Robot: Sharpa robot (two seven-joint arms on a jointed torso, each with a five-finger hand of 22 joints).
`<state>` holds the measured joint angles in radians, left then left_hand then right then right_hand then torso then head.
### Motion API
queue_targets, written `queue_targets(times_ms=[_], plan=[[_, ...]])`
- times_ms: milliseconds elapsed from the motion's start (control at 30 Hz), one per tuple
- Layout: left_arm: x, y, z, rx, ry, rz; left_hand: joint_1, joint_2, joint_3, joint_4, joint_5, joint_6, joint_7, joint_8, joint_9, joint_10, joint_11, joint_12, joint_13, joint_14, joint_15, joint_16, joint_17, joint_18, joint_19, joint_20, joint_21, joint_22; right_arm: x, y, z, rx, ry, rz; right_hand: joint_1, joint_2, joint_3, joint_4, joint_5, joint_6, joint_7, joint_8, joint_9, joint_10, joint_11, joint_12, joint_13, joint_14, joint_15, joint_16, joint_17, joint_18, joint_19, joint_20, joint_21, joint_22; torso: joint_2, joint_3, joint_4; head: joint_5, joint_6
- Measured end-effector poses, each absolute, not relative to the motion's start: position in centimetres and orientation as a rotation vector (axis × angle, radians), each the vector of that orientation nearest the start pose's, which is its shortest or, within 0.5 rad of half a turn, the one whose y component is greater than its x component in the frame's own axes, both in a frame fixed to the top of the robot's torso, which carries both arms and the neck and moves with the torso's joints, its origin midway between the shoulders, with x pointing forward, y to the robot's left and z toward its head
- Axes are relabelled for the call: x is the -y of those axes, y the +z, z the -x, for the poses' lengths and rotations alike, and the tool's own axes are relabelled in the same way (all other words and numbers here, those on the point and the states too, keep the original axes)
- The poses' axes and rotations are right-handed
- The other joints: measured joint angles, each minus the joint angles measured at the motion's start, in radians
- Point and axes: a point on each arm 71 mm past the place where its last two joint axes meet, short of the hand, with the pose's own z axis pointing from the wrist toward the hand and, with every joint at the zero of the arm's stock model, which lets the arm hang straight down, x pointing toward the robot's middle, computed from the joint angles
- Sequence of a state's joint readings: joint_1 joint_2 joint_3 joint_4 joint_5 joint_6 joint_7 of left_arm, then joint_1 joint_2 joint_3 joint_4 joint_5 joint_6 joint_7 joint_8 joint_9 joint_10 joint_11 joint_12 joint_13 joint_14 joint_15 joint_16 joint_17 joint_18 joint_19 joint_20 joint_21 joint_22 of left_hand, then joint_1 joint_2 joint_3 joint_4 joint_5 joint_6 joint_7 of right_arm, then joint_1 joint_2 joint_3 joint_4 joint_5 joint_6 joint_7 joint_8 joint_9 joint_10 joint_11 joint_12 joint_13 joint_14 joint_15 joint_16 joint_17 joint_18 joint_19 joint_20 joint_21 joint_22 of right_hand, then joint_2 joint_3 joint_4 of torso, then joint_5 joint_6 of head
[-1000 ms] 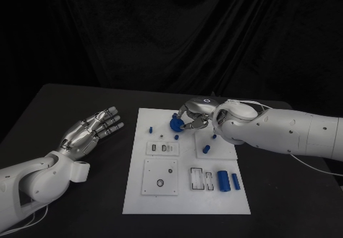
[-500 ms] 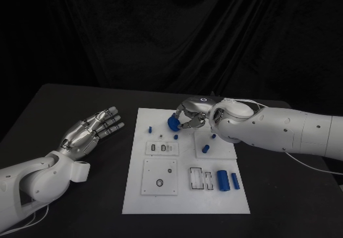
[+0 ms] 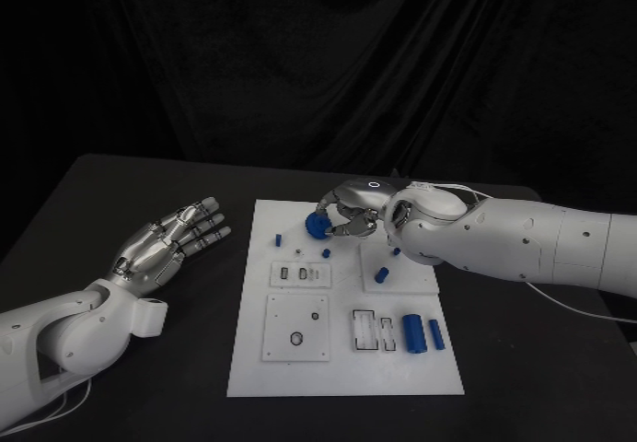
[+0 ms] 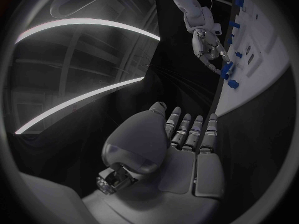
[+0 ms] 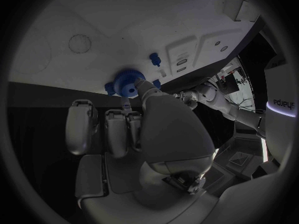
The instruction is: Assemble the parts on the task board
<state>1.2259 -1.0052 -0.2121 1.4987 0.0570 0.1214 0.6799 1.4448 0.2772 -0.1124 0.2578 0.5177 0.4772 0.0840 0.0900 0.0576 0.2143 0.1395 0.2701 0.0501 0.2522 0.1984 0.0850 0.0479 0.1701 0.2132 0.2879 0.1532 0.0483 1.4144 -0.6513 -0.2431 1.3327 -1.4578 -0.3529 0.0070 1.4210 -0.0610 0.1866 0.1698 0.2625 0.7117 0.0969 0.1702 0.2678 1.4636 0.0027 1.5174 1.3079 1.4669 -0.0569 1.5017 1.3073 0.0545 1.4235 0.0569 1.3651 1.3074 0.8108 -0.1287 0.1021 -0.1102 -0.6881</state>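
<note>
Gear [image 3: 318, 226], blue and round, gripped in the fingertips of the right hand [image 3: 353, 210] just above the far end of the task board [image 3: 342, 373]; seen in the right wrist view as a toothed disc [image 5: 127, 82] with a central bore, pinched between thumb and fingers. Probably meant for a post or seat on the board, though which one cannot be told from here.

To seat well: keep the disc level, line the bore up over its target before lowering, come down slowly, and let go only once flat. Worth minding the small blue pegs [image 3: 325, 252] standing just near of the gear, close enough to be knocked by the fingers.

Further out: a short peg [image 3: 280, 240] near the board's left edge, two blue cylinders [image 3: 414, 334] lying on the near right part, white slotted plates [image 3: 301, 274] in the middle. Left hand [image 3: 177, 241] held above the black table [image 3: 159, 184], well left of the board, fingers spread and holding nothing.

Compared with a second ago: gear and right hand shifted slightly farther and leftward. Left hand and loose parts unmoved.
</note>
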Motion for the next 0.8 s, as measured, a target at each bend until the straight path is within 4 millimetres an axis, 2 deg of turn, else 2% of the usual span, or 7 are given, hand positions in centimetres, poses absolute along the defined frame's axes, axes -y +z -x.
queue_targets(times_ms=[200, 367, 800], plan=[[-28.47, -20.45, -45.9, -1.346, -1.874, 1.047, 0.0, 0.0, 0.0, 0.0, 0.0, 0.0, 0.0, 0.0, 0.0, -0.004, 0.004, 0.0, 0.0, 0.0, 0.0, 0.0, 0.0, 0.0, 0.0, 0.0, 0.0, 0.0, 15.31, -15.24, -52.66, -1.559, 0.633, 0.41, -0.003, -0.003, 0.0, 0.0, 0.0, 0.0, 0.0, 0.0, -0.005, 0.0, 0.0, -0.006, 0.0, 0.0, 0.0, -0.004, 0.0, 0.0, -0.005, 0.002, -0.004, 0.0, 0.0, 0.0, -0.0001, 0.0, -0.002], [-28.52, -20.46, -45.88, -1.346, -1.874, 1.048, 0.004, 0.004, 0.0, 0.0, 0.0, 0.0, 0.0, 0.0, 0.0, -0.004, 0.004, 0.0, 0.0, 0.0, 0.0, 0.0, 0.0, 0.0, 0.0, 0.0, 0.0, 0.0, 15.28, -15.22, -52.65, -1.558, 0.635, 0.412, -0.003, -0.003, 0.003, -0.003, -0.008, -0.003, -0.003, -0.013, -0.013, 0.0, 0.0, -0.01, 0.0, 0.0, 0.0, -0.01, 0.0, 0.0, -0.007, 0.0, -0.011, 0.0, 0.0, 0.0, -0.0003, 0.0, -0.003], [-28.57, -20.48, -45.86, -1.346, -1.873, 1.049, 0.004, 0.004, 0.0, 0.0, 0.004, 0.0, 0.0, 0.0, 0.0, -0.004, 0.004, 0.0, 0.0, 0.0, 0.0, 0.0, 0.0, 0.0, 0.0, 0.0, 0.0, 0.0, 15.31, -15.24, -52.59, -1.56, 0.637, 0.414, -0.003, -0.002, 0.003, -0.003, -0.018, -0.003, -0.003, -0.013, -0.02, 0.0, 0.0, -0.015, 0.0, 0.0, 0.0, -0.01, 0.0, 0.0, -0.01, -0.003, -0.019, 0.001, 0.0, 0.0, -0.0003, -0.002, -0.005]])
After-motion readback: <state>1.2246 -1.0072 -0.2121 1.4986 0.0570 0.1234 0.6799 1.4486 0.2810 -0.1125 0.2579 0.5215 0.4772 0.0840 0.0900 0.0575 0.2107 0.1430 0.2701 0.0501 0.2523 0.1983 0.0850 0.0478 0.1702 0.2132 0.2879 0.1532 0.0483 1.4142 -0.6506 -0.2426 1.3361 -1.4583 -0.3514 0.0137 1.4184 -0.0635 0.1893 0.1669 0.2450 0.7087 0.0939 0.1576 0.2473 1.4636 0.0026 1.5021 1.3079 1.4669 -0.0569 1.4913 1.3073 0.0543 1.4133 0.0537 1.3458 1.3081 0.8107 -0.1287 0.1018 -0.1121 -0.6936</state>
